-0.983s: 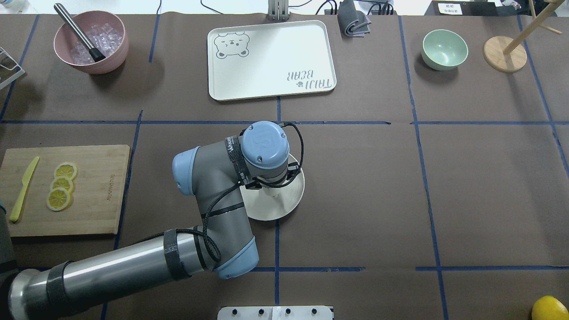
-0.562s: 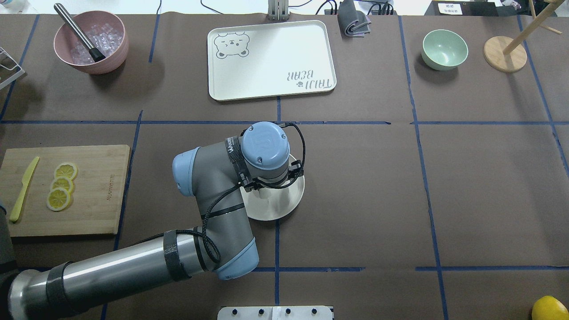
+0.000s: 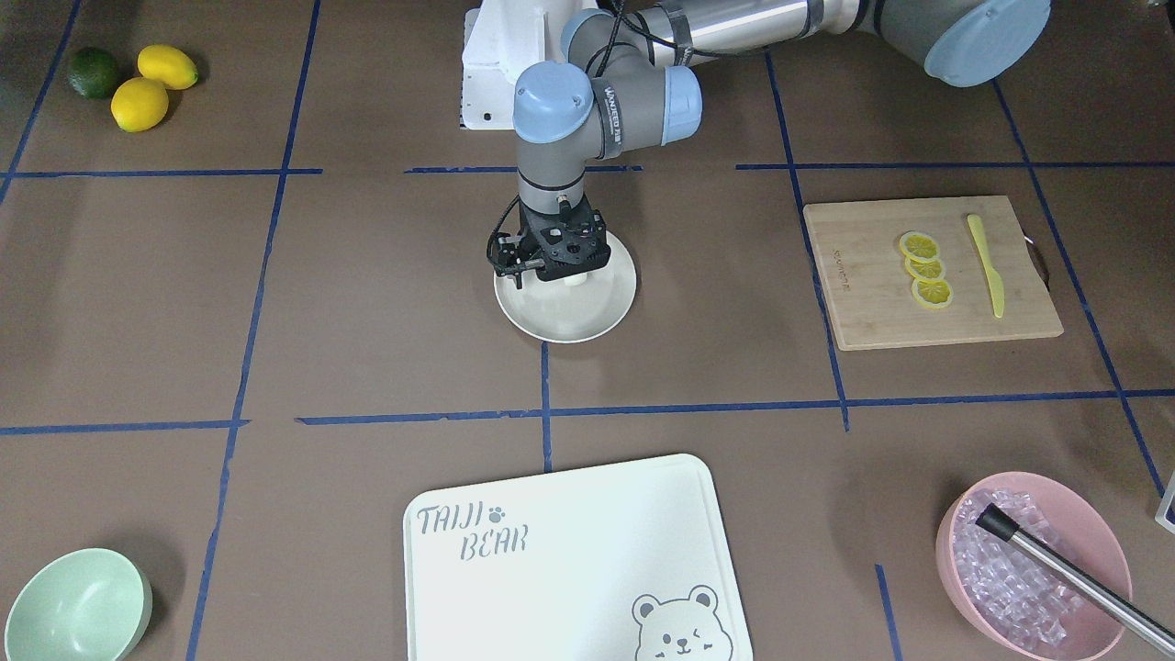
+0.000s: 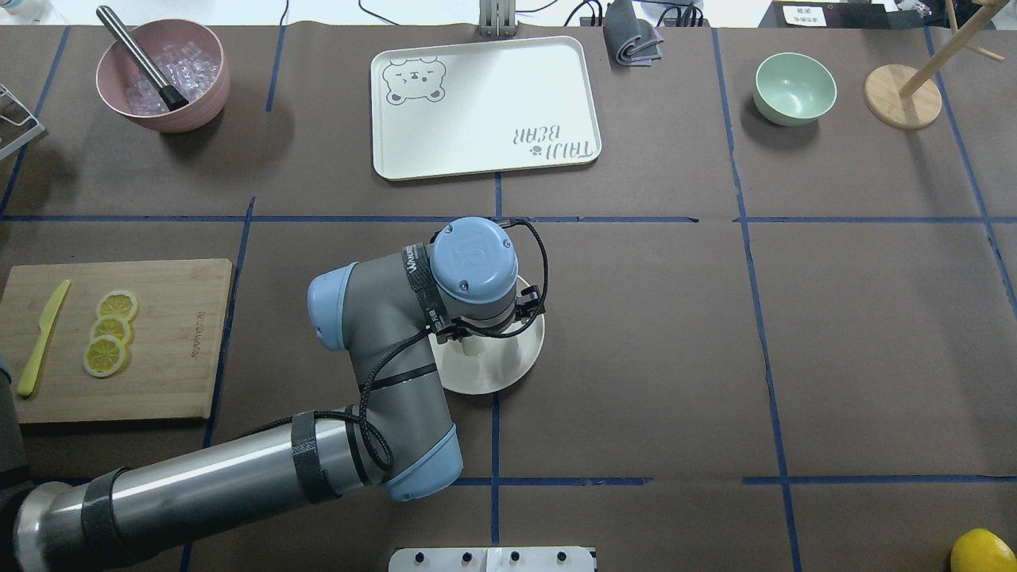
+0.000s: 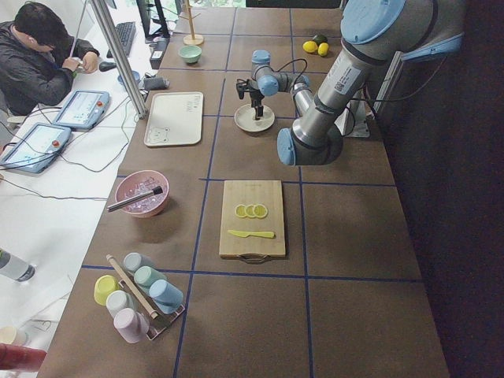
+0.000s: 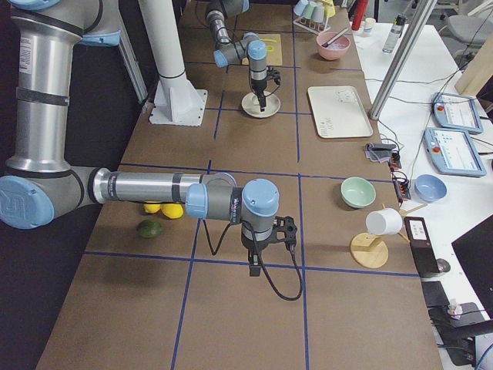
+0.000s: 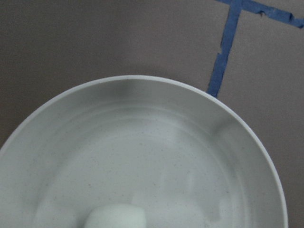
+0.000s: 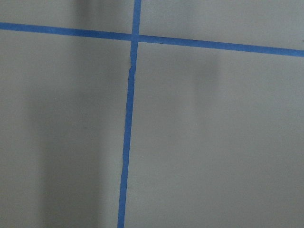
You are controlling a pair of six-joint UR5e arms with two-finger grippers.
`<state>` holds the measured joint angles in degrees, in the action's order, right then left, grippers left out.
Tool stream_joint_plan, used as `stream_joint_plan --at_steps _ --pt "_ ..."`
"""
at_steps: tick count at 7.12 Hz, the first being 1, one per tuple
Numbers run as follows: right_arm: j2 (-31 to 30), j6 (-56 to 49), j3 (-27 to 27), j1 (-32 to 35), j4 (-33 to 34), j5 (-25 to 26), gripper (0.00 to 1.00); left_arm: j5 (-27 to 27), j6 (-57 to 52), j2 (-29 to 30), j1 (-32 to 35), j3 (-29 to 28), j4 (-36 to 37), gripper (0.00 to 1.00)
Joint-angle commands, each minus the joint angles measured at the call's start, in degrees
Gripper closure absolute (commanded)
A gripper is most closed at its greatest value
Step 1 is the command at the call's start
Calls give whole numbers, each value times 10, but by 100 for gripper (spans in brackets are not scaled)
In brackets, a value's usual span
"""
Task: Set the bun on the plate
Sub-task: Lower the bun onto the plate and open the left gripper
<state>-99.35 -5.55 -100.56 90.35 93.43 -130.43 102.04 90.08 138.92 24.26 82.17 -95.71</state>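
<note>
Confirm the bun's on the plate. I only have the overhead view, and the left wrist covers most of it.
Observer: Left wrist view shows the bun inside the plate, well clear of the rim.
Operator: Released?
Observer: Yes. In the front view the left gripper sits right over the bun and its fingers are open.
Operator: Right arm?
Observer: Exterior right view shows the right gripper high over the table near the lemons, far from the plate.
</note>
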Motion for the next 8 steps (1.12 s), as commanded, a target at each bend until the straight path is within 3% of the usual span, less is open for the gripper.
stream_joint_plan --at_steps 1,3,4,6,8 --pt "-1 -1 0 0 1 -1 0 1 -1 -2 1 0 0 0" --pt "-1 -1 0 0 0 -1 0 4 -2 -4 3 13 4 0" --pt "-1 0 -1 0 1 -1 0 4 -3 -27 9 53 10 0" --pt "-1 0 0 0 0 -1 0 31 -87 -86 36 163 91 0" --pt "0 0 0 0 0 0 0 78 -215 -221 95 310 119 0"
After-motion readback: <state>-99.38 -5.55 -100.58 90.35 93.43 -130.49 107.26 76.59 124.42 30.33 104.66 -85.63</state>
